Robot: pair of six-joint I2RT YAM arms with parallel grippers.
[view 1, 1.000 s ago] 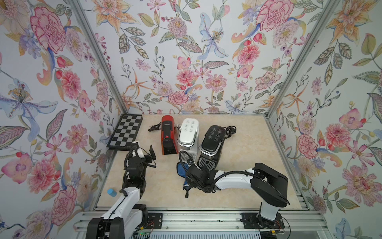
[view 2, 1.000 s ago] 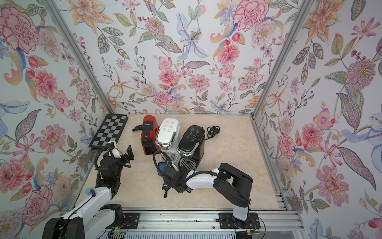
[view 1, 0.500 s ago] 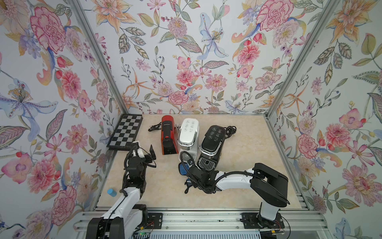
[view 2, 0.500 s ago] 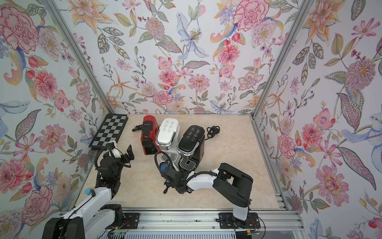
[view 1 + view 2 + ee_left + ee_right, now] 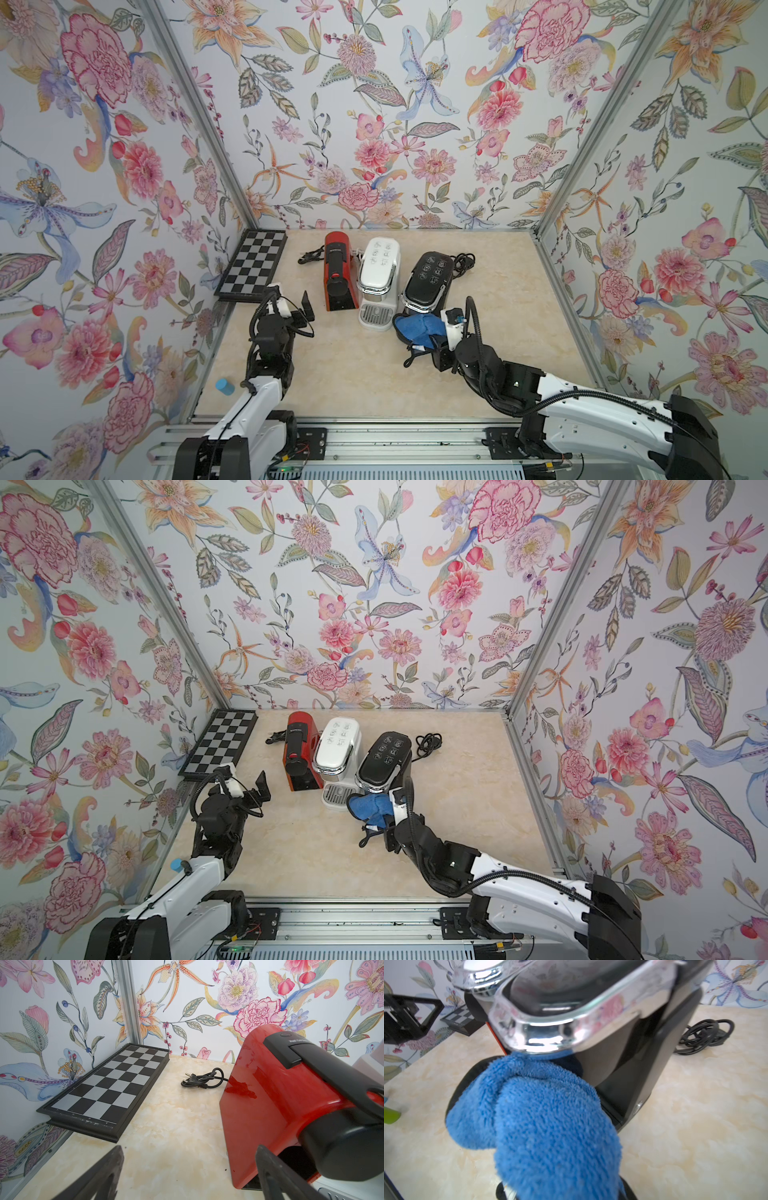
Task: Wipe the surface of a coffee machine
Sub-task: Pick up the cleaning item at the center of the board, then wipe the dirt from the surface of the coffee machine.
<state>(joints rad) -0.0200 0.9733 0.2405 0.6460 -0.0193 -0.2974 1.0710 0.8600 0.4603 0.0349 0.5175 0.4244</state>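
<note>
Our right gripper (image 5: 433,341) clamped the blue cloth (image 5: 417,326) against the black coffee machine (image 5: 428,278); our left gripper (image 5: 291,302) held its fingers (image 5: 306,301) apart beside the red coffee machine (image 5: 337,270).

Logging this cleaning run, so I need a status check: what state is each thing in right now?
Left gripper: open, empty.
Right gripper: shut on fluffy blue cloth.
Black coffee machine with chrome rim: upright.
Blue cloth: bunched against the black machine's front, under its rim.
Red coffee machine: upright; its black cord unplugged, coiled on the table.
White coffee machine: upright.
</note>
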